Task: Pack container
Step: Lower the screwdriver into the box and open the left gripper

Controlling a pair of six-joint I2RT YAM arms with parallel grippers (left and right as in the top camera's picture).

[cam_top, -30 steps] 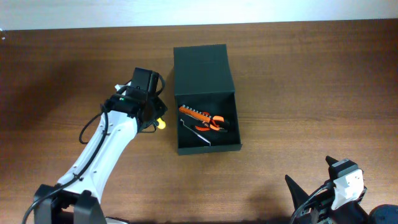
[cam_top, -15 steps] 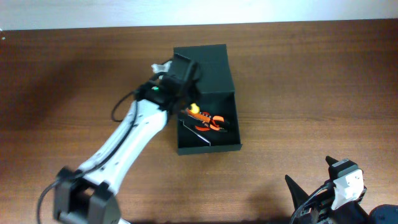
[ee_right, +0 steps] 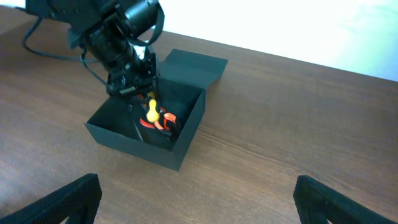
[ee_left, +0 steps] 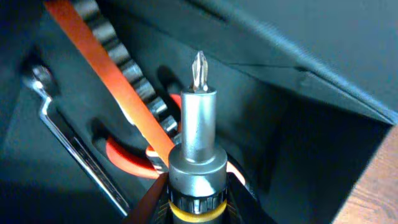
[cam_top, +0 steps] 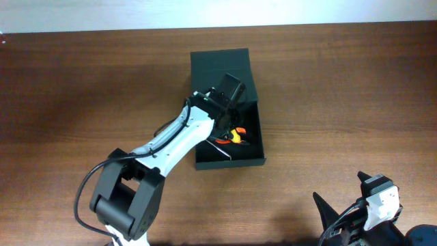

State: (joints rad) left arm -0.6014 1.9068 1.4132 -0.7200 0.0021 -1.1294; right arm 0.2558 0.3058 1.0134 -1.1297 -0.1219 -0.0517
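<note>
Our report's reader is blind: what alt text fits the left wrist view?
A silver-shafted Phillips screwdriver points into the dark container, over an orange toothed tool and a silver wrench lying on its floor.

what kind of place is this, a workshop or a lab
Probably a robot lab test bench: a plain wooden table, a robot's left claw holding a screwdriver inside a dark container, a wrench lying in it.

Robotics lab bench: white-and-black robot arm (cam_top: 174,137) over brown wood-grain tabletop (cam_top: 341,89); dark green-black matte rectangular box (cam_top: 220,68) holding hand tools (cam_top: 225,141); plain white wall (cam_top: 205,10) behind.
</note>
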